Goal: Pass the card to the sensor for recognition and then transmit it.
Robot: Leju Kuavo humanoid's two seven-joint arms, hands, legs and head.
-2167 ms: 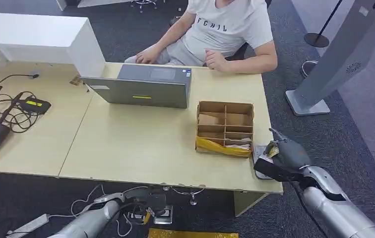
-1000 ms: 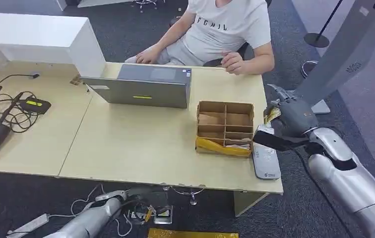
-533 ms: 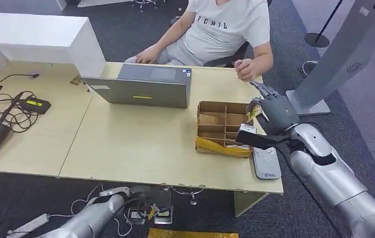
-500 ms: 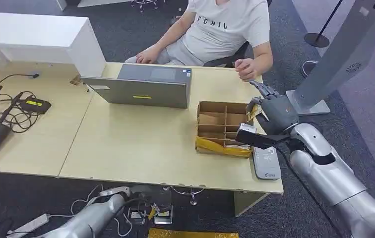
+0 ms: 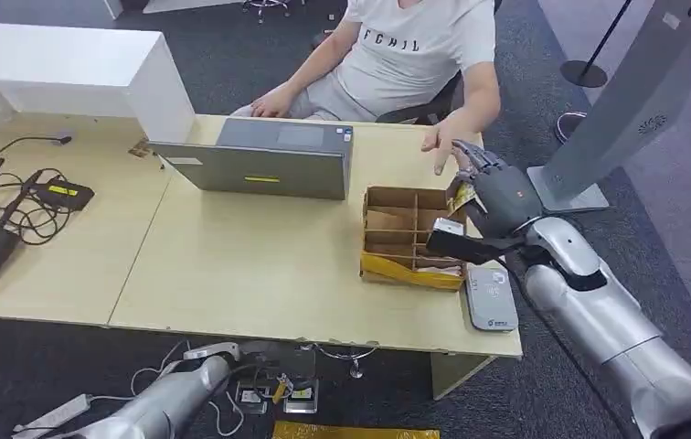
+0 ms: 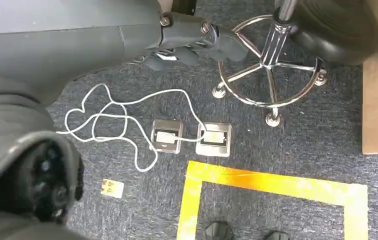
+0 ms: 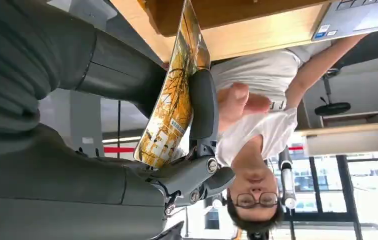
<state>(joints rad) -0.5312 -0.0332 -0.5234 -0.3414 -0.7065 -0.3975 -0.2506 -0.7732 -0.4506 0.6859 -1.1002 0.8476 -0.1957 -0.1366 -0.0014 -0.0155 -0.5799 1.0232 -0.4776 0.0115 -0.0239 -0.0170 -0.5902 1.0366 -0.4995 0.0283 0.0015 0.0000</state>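
Observation:
My right hand (image 5: 497, 197) is raised over the table's right end, beside the cardboard box (image 5: 415, 236). It pinches a yellow card (image 5: 462, 196) between thumb and fingers. In the right wrist view the card (image 7: 172, 110) shows a tree picture and stands on edge in my right hand (image 7: 127, 100). The person's hand (image 5: 441, 146) reaches towards it, open (image 7: 237, 102), just short of the card. The grey sensor (image 5: 491, 298) lies flat at the table's front right corner, below my forearm. My left hand (image 6: 192, 42) hangs under the table with nothing in it.
A grey laptop (image 5: 260, 160) stands mid-table and cables with black devices (image 5: 13, 210) lie at the left. A grey kiosk stand (image 5: 616, 101) rises at the right. On the floor are a stool base (image 6: 269, 75), floor sockets (image 6: 192, 137) and yellow tape (image 6: 277, 182).
My right hand lifted off the sensor with the card and swung up and inward towards the person. The person's hand came off the table and reached towards the card.

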